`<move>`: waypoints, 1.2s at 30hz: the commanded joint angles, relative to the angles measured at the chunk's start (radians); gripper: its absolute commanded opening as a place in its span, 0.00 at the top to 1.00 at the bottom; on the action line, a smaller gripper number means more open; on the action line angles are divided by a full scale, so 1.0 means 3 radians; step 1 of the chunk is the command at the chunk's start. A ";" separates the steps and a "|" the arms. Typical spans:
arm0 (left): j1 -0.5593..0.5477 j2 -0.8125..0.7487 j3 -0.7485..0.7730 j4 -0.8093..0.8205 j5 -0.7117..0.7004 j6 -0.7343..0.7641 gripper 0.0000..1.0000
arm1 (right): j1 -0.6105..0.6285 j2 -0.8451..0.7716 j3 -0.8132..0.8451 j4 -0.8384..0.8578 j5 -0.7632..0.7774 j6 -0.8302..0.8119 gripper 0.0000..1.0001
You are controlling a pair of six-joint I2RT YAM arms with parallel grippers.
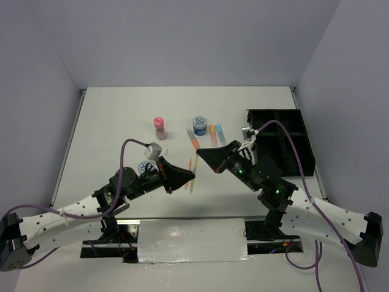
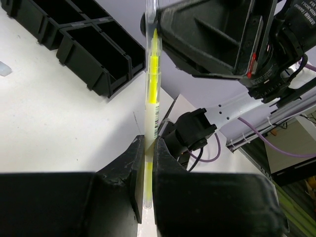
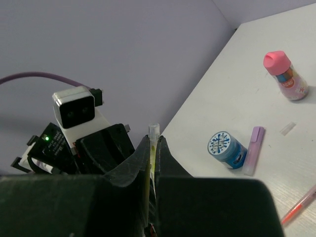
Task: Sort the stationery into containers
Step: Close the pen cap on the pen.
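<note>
The white counter (image 1: 115, 115) before me carries a black plastic divided organiser tray (image 1: 307, 152) at my far right. A pink-capped bottle (image 1: 159, 127) stands mid-counter. To its right sit a round blue-white tub (image 1: 199, 125), a short orange marker (image 1: 213, 133) and a short blue marker (image 1: 221, 134). A second blue-white tub (image 3: 226, 148) sits just beside a purple marker (image 3: 253, 157).

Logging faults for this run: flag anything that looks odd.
The yellow pen is clamped by both grippers at once: left gripper near one end, right gripper near the other. Nothing looks spilled or damaged.
</note>
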 commanded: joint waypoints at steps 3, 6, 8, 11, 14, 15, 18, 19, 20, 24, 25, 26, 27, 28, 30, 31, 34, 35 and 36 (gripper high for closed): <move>-0.0015 -0.0130 0.0170 0.0027 -0.0135 0.0096 1.00 | 0.0001 0.0010 0.0107 -0.0070 -0.0197 -0.0234 1.00; -0.0015 -0.0186 0.0170 0.0006 -0.0156 0.0127 1.00 | -0.0009 0.0005 0.0066 0.0001 -0.0319 -0.0300 1.00; -0.0015 -0.0192 0.0185 -0.0004 -0.0156 0.0152 1.00 | -0.0004 0.0020 0.0056 0.0002 -0.0401 -0.0341 1.00; -0.0015 -0.0197 0.0221 -0.0019 -0.0156 0.0183 1.00 | 0.0002 0.0081 0.0076 0.0001 -0.0514 -0.0357 1.00; -0.0020 -0.0207 0.0201 0.0067 -0.0146 0.0219 1.00 | 0.0001 0.0092 -0.0052 0.0185 -0.0580 -0.0311 1.00; -0.0015 -0.0217 0.0201 0.0078 -0.0145 0.0224 1.00 | -0.0004 0.0092 -0.0057 0.0175 -0.0575 -0.0306 1.00; -0.0015 -0.0227 0.0195 0.0113 -0.0156 0.0250 1.00 | -0.0004 0.0046 -0.0103 0.0155 -0.0555 -0.0270 1.00; -0.0015 -0.0233 0.0195 0.0129 -0.0156 0.0260 1.00 | 0.0001 0.0035 -0.0138 0.0170 -0.0560 -0.0265 1.00; -0.0015 -0.0227 0.0195 0.0139 -0.0156 0.0270 1.00 | -0.0004 0.0035 -0.0139 0.0150 -0.0570 -0.0265 1.00; -0.0015 -0.0207 0.0241 0.0139 -0.0156 0.0331 1.00 | 0.0001 0.0066 -0.0123 0.0053 -0.0575 -0.0285 1.00; -0.0015 -0.0202 0.0257 0.0124 -0.0156 0.0362 1.00 | -0.0004 0.0071 -0.0139 0.0043 -0.0651 -0.0280 1.00; -0.0015 -0.0197 0.0292 0.0109 -0.0156 0.0377 1.00 | -0.0004 0.0076 -0.0144 0.0032 -0.0662 -0.0275 1.00; -0.0020 -0.0192 0.0313 0.0093 -0.0156 0.0393 1.00 | -0.0004 0.0081 -0.0149 0.0012 -0.0688 -0.0285 1.00; -0.0020 -0.0187 0.0333 0.0068 -0.0156 0.0428 1.00 | -0.0004 0.0086 -0.0154 -0.0024 -0.0698 -0.0285 1.00; -0.0015 -0.0181 0.0374 0.0052 -0.0156 0.0459 1.00 | -0.0004 0.0081 -0.0200 -0.0029 -0.0729 -0.0275 1.00; -0.0015 -0.0181 0.0385 0.0047 -0.0156 0.0464 1.00 | 0.0001 0.0076 -0.0230 0.0011 -0.0749 -0.0270 1.00; -0.0015 -0.0181 0.0410 0.0052 -0.0156 0.0495 1.00 | -0.0004 0.0066 -0.0297 0.0017 -0.0785 -0.0270 1.00; -0.0015 -0.0181 0.0435 0.0037 -0.0156 0.0505 1.00 | 0.0001 0.0071 -0.0302 0.0002 -0.0790 -0.0275 1.00; -0.0020 -0.0176 0.0451 0.0027 -0.0156 0.0515 1.00 | 0.0002 0.0071 -0.0323 -0.0014 -0.0795 -0.0280 1.00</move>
